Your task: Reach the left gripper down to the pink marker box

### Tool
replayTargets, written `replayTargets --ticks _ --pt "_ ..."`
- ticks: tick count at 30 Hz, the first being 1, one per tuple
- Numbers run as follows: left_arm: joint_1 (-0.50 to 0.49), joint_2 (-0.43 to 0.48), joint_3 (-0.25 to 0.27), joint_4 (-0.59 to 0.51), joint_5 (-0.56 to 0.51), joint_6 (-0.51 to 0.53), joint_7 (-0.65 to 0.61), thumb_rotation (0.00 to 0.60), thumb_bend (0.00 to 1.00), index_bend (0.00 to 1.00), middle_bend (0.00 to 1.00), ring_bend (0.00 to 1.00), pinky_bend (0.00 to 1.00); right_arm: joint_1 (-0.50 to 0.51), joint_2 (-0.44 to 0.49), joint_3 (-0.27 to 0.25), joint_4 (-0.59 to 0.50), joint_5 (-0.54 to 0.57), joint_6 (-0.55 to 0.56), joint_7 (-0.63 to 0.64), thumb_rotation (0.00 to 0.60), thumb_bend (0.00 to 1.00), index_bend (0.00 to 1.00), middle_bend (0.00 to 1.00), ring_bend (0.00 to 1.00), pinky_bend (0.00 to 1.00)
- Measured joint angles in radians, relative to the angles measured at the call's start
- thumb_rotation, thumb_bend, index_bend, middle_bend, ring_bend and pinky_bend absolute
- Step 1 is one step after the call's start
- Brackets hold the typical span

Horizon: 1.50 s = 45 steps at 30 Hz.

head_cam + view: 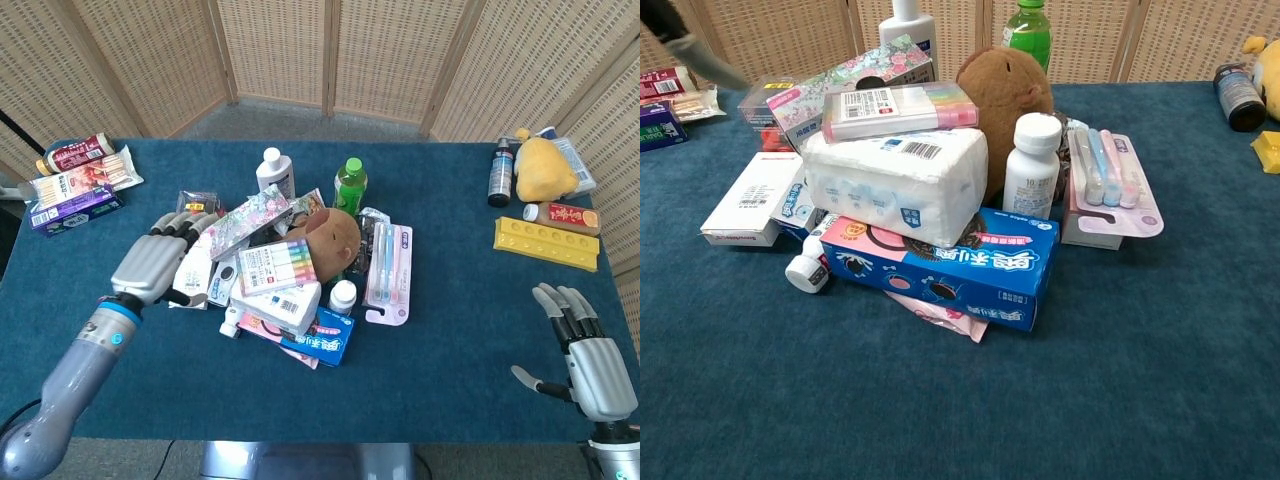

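The pink marker box (pixel 277 266) lies on top of the pile in the middle of the table, its coloured markers showing; in the chest view the marker box (pixel 898 109) rests on a white tissue pack (pixel 896 184). My left hand (pixel 158 260) hovers just left of the pile, over the white box, fingers spread and holding nothing. It is a hand's width left of the marker box. In the chest view only a blurred dark part of the left hand (pixel 685 45) shows at the top left. My right hand (pixel 584 350) is open at the table's front right.
The pile also holds a floral box (pixel 245 221), brown plush (pixel 333 234), green bottle (pixel 350 185), white pill bottle (pixel 343 296), blue cookie box (pixel 322 340) and toothbrush pack (pixel 387 262). Snack packs (pixel 75 185) lie far left; a yellow tray (pixel 546 243) and yellow plush (pixel 543 167) far right.
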Motion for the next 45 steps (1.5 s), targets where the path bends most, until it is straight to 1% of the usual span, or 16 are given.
replayTargets --ticks 1,5,12,19,28,34,35,36,37,38,39,40,41,42,44,45 --pt "-0.047 -0.026 -0.006 0.006 -0.055 0.003 0.026 0.6 0.0 0.0 0.0 0.0 0.0 0.0 0.0 -0.001 -0.001 0.0 0.0 0.003 0.6 0.0 0.0 0.0 0.0 0.0" --pt "-0.186 -0.122 -0.022 0.034 -0.221 0.034 0.106 0.6 0.0 0.0 0.0 0.0 0.0 -0.001 0.007 0.0 -0.003 0.003 0.003 0.025 0.6 0.0 0.0 0.0 0.0 0.0" --pt "-0.341 -0.257 -0.039 0.104 -0.393 0.125 0.199 0.6 0.0 0.0 0.0 0.0 0.0 -0.004 0.031 0.01 -0.006 0.021 0.019 0.088 0.6 0.0 0.0 0.0 0.0 0.0" --pt "-0.401 -0.325 -0.049 0.178 -0.478 0.154 0.224 0.6 0.0 0.0 0.0 0.0 0.0 -0.006 0.044 0.013 -0.006 0.028 0.025 0.12 0.6 0.0 0.0 0.0 0.0 0.0" --pt "-0.443 -0.389 -0.051 0.253 -0.54 0.14 0.241 0.6 0.0 0.0 0.0 0.0 0.0 -0.007 0.052 0.017 -0.004 0.039 0.025 0.143 0.6 0.0 0.0 0.0 0.0 0.0" --pt "-0.472 -0.425 -0.05 0.293 -0.56 0.146 0.267 0.6 0.0 0.0 0.0 0.0 0.0 -0.007 0.056 0.019 -0.003 0.042 0.025 0.16 0.6 0.0 0.0 0.0 0.0 0.0" --pt "-0.476 -0.43 -0.05 0.298 -0.561 0.15 0.27 0.6 0.0 0.0 0.02 0.01 0.0 -0.007 0.058 0.019 -0.004 0.043 0.025 0.162 0.6 0.0 0.0 0.0 0.0 0.0" --pt "-0.479 -0.436 -0.049 0.303 -0.56 0.158 0.273 0.6 0.0 0.02 0.06 0.05 0.0 -0.007 0.059 0.019 -0.004 0.043 0.025 0.165 0.6 0.0 0.0 0.0 0.0 0.0" --pt "-0.481 -0.44 -0.048 0.305 -0.557 0.165 0.276 0.6 0.0 0.07 0.13 0.11 0.0 -0.007 0.06 0.019 -0.004 0.044 0.024 0.168 0.6 0.0 0.0 0.0 0.0 0.0" --pt "-0.483 -0.445 -0.046 0.306 -0.553 0.174 0.279 0.6 0.0 0.13 0.23 0.19 0.02 -0.007 0.061 0.019 -0.004 0.045 0.024 0.171 0.6 0.0 0.0 0.0 0.0 0.0" --pt "-0.485 -0.451 -0.043 0.307 -0.549 0.186 0.284 0.6 0.0 0.19 0.31 0.26 0.05 -0.007 0.062 0.019 -0.004 0.046 0.023 0.175 0.6 0.0 0.0 0.0 0.0 0.0" --pt "-0.486 -0.455 -0.042 0.308 -0.547 0.195 0.287 0.6 0.0 0.26 0.4 0.35 0.12 -0.007 0.063 0.019 -0.004 0.047 0.023 0.177 0.6 0.0 0.0 0.0 0.0 0.0" --pt "-0.487 -0.46 -0.04 0.308 -0.543 0.205 0.29 0.6 0.0 0.34 0.51 0.45 0.24 -0.007 0.064 0.02 -0.004 0.048 0.023 0.178 0.6 0.0 0.0 0.0 0.0 0.0" --pt "-0.488 -0.465 -0.038 0.308 -0.536 0.217 0.294 0.6 0.0 0.38 0.56 0.5 0.31 -0.008 0.064 0.02 -0.004 0.048 0.023 0.181 0.6 0.0 0.0 0.0 0.0 0.0" --pt "-0.489 -0.471 -0.033 0.306 -0.521 0.236 0.3 0.6 0.0 0.48 0.67 0.6 0.49 -0.008 0.066 0.02 -0.004 0.047 0.024 0.185 0.6 0.0 0.0 0.0 0.0 0.0" --pt "-0.489 -0.474 -0.03 0.304 -0.516 0.245 0.305 0.6 0.0 0.51 0.69 0.62 0.53 -0.008 0.065 0.02 -0.004 0.047 0.025 0.184 0.6 0.0 0.0 0.0 0.0 0.0"
